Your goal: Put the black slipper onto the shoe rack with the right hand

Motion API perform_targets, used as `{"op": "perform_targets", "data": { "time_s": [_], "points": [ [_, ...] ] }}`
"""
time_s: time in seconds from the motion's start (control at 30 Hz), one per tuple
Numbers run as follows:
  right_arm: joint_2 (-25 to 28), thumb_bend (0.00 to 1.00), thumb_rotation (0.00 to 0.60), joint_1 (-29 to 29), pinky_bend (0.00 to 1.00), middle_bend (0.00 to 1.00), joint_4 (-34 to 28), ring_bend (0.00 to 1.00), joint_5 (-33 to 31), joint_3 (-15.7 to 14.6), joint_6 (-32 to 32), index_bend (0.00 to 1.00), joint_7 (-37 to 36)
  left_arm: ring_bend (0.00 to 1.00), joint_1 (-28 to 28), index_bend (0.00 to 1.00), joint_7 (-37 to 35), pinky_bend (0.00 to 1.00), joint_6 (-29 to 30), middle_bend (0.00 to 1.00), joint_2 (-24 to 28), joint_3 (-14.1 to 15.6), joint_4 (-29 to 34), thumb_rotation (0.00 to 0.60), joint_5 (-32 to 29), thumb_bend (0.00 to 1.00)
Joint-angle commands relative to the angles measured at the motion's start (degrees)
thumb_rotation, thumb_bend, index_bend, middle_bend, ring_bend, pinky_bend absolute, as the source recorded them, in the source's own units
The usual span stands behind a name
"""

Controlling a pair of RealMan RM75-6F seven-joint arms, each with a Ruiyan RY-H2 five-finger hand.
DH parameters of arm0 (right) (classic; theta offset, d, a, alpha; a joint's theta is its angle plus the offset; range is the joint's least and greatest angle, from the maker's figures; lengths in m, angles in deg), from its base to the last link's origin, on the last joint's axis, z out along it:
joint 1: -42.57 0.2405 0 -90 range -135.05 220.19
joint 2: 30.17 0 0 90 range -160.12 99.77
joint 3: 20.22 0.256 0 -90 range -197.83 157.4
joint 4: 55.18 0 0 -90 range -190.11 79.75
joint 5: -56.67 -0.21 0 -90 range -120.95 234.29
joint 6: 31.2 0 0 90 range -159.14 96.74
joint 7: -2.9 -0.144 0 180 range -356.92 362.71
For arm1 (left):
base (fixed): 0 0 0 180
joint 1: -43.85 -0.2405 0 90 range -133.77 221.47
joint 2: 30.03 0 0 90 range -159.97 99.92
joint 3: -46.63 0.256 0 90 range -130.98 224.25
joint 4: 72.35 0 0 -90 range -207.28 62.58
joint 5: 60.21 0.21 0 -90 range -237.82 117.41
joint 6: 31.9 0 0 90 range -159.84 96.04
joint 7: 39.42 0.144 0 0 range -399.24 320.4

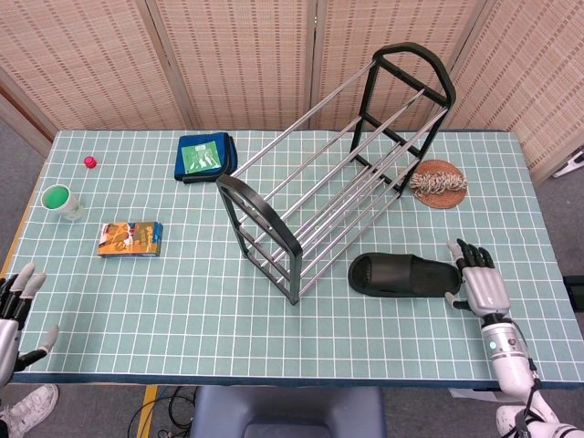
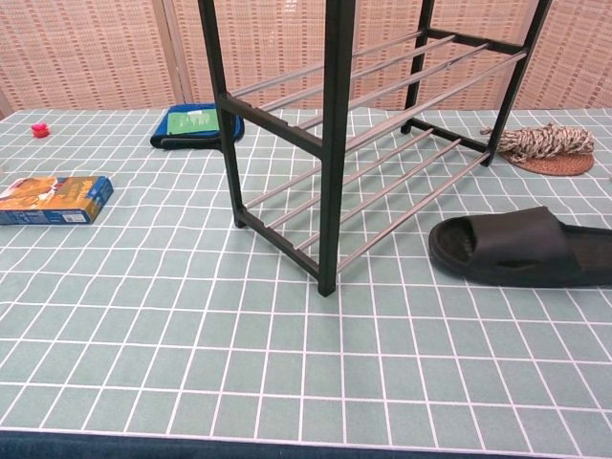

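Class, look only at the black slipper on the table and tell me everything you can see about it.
The black slipper is an open-toed slide with a broad strap over the front and a ridged footbed, matte like rubber or foam. It lies flat, sole down, on the green gridded table, lengthwise across the view, toe opening towards the shoe rack and just clear of it. The right hand is at its heel end; it is open and not gripping.
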Motion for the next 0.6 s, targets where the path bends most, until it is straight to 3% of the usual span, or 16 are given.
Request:
{"op": "perform_targets", "data": {
  "time_s": [0.03, 0.3, 0.6],
  "points": [
    [3.01, 0.21, 0.600, -0.21, 0.00, 0.00, -4.43, 0.00, 0.62, -0.52, -0.33, 0.00, 0.13, 0.00, 0.07, 0.03, -0.03, 0.00, -0.25, 0.00, -0.02, -0.13, -0.08, 0.600, -0.34, 0.38],
    [9.09, 0.21, 0.600, 2.41, 0.00, 0.00, -12.63, 0.00, -2.48, -1.09, 6.18, 0.00, 5.71, 0.00, 0.62, 0.03, -0.04, 0.00, -1.36, 0.00, -0.04, -0.19, -0.07, 0.600, -0.51, 0.38],
    [12.26, 0.23, 0.600, 8.13, 0.00, 0.00, -17.28, 0.00, -11.54, -0.53, 15.48, 0.00, 13.57, 0.00, 0.69, 0.03, -0.96, 0.00, -1.54, 0.00, 0.19, -0.47, -0.17, 0.600, -1.02, 0.38]
  ]
}}
